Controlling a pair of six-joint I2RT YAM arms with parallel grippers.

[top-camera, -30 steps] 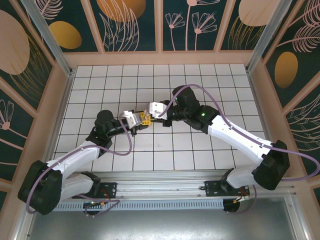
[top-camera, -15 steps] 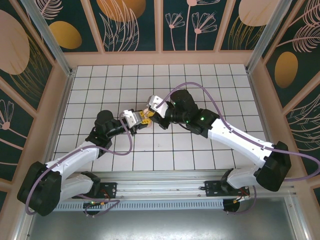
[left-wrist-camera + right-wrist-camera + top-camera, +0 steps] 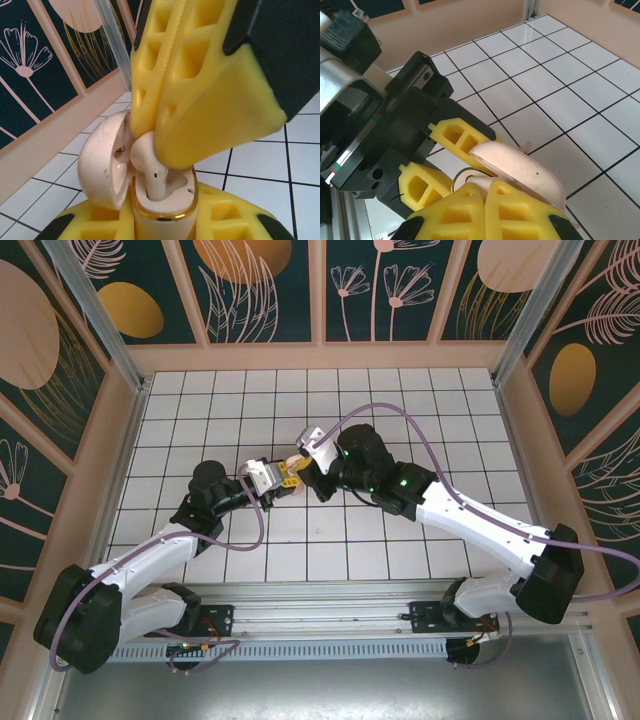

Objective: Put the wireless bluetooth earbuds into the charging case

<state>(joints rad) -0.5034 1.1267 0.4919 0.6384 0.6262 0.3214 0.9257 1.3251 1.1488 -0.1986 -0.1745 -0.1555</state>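
Because the earbud (image 3: 150,162) is a tiny, glossy, almost weightless bit of plastic, it will probably slip or twist under an uneven squeeze. The rounded head is therefore the sensible place to take it, leaving the thin stem free to lead into its socket. The right arm's fingers (image 3: 210,100) are closed and pressing on that head from above. The stem stands partly down in the well nearer the lid (image 3: 102,167), and the head is not yet seated. The charging case (image 3: 162,212), a small rigid shell with a gold rim, is clamped by its lower body between the left arm's fingers (image 3: 227,220). It sits over the middle of the desk (image 3: 400,410), a little left of centre, with the lid swung open. The lid and its hinge look like the weakest part, so the grip belongs on the body. A light, straight push should be enough, since a tilted stem could jam or scrape. The neighbouring well looks empty.
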